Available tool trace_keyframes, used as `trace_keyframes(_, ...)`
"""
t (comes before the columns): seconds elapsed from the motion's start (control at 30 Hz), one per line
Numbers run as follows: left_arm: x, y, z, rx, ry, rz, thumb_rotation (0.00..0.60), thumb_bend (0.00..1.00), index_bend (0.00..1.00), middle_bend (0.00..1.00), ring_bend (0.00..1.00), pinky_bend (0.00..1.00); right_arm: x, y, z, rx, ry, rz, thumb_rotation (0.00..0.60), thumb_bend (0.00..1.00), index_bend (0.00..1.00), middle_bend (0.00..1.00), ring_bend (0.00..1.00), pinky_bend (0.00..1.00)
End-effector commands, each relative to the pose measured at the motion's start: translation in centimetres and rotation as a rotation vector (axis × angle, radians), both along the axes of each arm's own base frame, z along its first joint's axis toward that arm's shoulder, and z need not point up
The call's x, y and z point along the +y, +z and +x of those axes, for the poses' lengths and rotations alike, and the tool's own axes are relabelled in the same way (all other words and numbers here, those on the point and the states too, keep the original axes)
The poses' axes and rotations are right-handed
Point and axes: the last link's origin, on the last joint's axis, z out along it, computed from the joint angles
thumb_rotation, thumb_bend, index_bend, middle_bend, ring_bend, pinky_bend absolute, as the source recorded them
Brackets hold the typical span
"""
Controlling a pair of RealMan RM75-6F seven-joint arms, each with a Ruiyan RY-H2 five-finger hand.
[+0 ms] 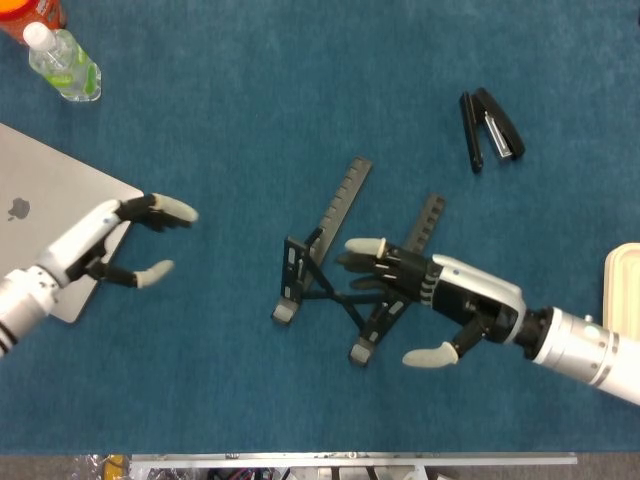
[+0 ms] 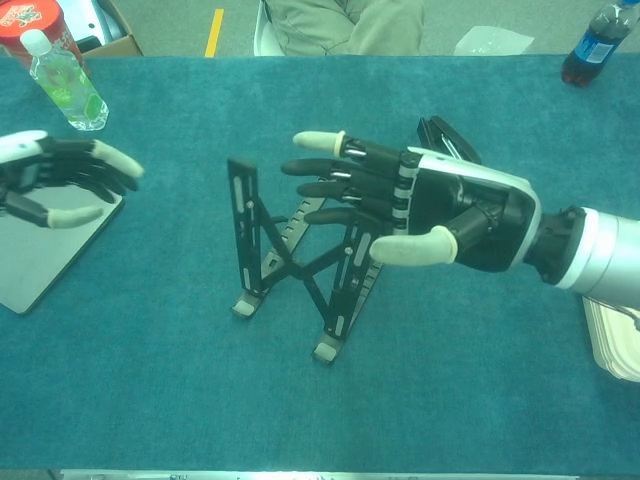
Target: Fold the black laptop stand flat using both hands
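Black laptop stand, near the middle of the table: two slotted bars joined by thin crossed struts, standing raised on grey-tipped feet toward the near edge, with two notched support strips angled toward the far edge. Table surface: blue, short-piled fabric. Right hand, black fingers with pale rounded tips and a white glossy back, reaches over the stand's right bar; fingers apart and extended, thumb spread below, holding nothing; whether they touch the bar cannot be told. Left hand, same build, is above the table's left edge beside the far right corner of a closed silver laptop, matt metal with rounded corners; fingers apart and lightly curved, holding nothing. Black stapler, hinged open into a narrow V, lies toward the far right corner. Clear plastic bottle with a white cap and green label stands at the far left corner. A cream, rounded object sits at the right edge
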Motion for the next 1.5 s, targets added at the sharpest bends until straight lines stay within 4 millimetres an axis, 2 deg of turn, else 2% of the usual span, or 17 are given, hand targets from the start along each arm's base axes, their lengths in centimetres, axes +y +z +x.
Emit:
trace_keyframes(0.03, 1.0, -2.2, 1.8, -0.074, -0.020, -0.148, 0.600, 0.33, 0.27, 0.30, 0.26, 0.27, 0.2, 0.0, 0.3, -0.004, 0.014, 0.004, 0.600, 0.15, 0.00, 0.07, 0.00, 0.07)
trace_keyframes(0.2, 2.1, -3.8, 3.3, -0.141, -0.036, -0.218, 0.600, 0.33, 0.27, 0.30, 0.26, 0.27, 0.5, 0.0, 0.8, -0.009, 0.030, 0.011, 0.600, 0.15, 0.00, 0.07, 0.00, 0.07)
trace_keyframes(0.5, 3.0, -5.7, 6.8, -0.267, -0.076, -0.339, 0.600, 0.33, 0.27, 0.31, 0.26, 0.27, 0.5, 0.1, 1.1, -0.009, 0.041, 0.019, 0.600, 0.16, 0.00, 0.07, 0.00, 0.07)
trace_keyframes(0.8, 4.4, -7.5, 8.7, -0.290, -0.106, -0.383, 0.600, 0.33, 0.27, 0.31, 0.26, 0.27, 0.4, 0.1, 1.3, -0.014, 0.053, 0.018, 0.600, 0.16, 0.00, 0.07, 0.00, 0.07)
trace_keyframes(1.13, 5.5, -8.8, 8.7, -0.290, -0.081, -0.413, 0.599, 0.33, 0.26, 0.31, 0.26, 0.27, 0.2, 0.0, 1.1, -0.013, 0.047, 0.019, 0.600, 0.16, 0.00, 0.07, 0.00, 0.07)
trace_keyframes(1.5, 4.4, -8.8, 7.5, -0.309, -0.066, -0.455, 0.559, 0.33, 0.26, 0.31, 0.26, 0.27, 0.0, -0.3, 1.1, -0.007, 0.045, 0.021, 0.600, 0.16, 0.00, 0.07, 0.00, 0.07)
